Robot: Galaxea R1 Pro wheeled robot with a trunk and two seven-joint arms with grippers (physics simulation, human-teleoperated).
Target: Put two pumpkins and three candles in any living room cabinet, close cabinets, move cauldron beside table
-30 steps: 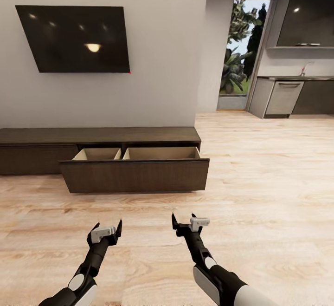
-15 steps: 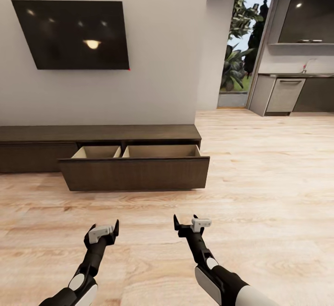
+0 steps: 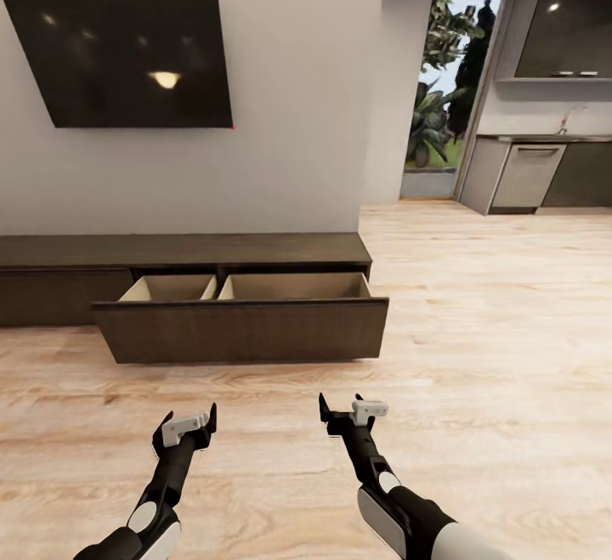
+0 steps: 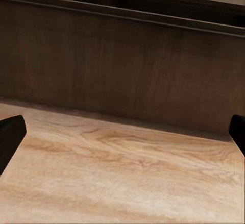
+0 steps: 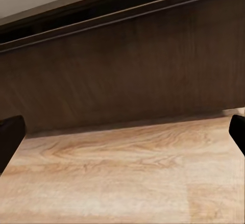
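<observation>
facing the long low dark-brown cabinet [image 3: 183,251] that runs along the pale wall, the robot holds both arms low over the light wooden floor [image 3: 476,356]. the cabinet's wide drawer [image 3: 242,328] stands pulled out toward the robot; a divider splits its pale interior into two compartments, and what can be seen of them looks bare, though the tall front panel hides their bottoms. to the left of the drawer the cabinet's front panel sits flush and shut. a dark wall-mounted television [image 3: 127,59] hangs above the cabinet. off to the right, a glazed door [image 3: 442,93] shows green plants outside, and beside it stand grey kitchen units [image 3: 544,173].

the left end effector [image 3: 186,421] hovers above the floor, well short of the drawer front, with its fingers spread apart and nothing between them. the right end effector [image 3: 340,407] hovers likewise, fingers apart and empty, also pointed toward the drawer. in the left wrist view the dark drawer front [image 4: 127,76] meets the floor boards, with black fingertips [image 4: 10,132] at either edge; the right wrist view shows the same panel [image 5: 138,76] tilted.
</observation>
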